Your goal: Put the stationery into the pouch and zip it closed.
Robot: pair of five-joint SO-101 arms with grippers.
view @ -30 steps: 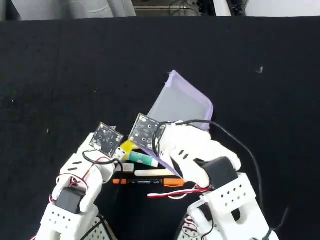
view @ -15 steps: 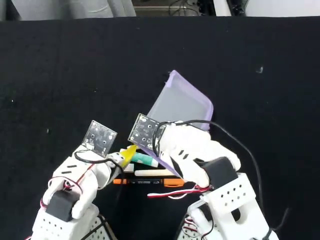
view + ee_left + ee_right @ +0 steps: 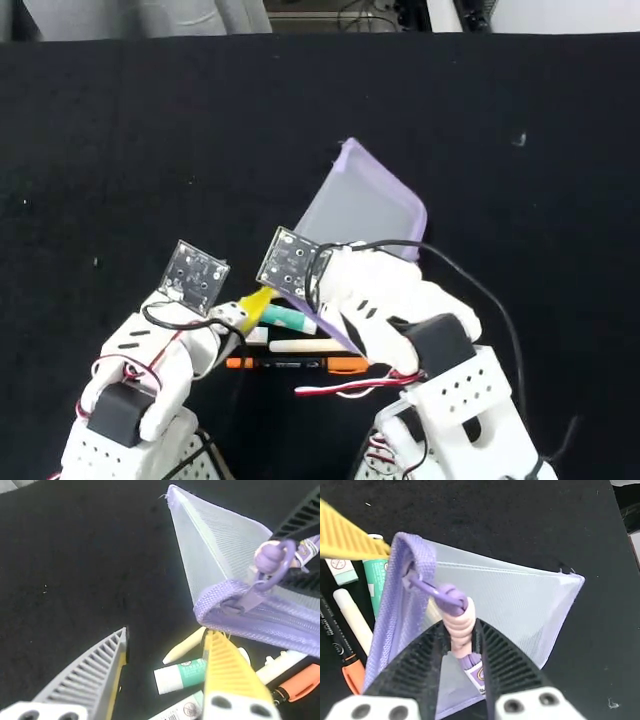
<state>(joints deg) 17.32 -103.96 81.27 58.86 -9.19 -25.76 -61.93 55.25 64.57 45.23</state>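
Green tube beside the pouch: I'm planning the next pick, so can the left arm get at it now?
Probably yes. The left gripper hangs open over the green tube, whose white end lies bare; the pouch covers at most its far end.

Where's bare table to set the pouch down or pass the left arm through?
Bare table lies left of the pouch, beyond its far edge, and right of it too. Crowded: near the arm bases, where the glue stick, orange marker, left tool and right tool, shut on the pull, bunch at the pouch mouth.
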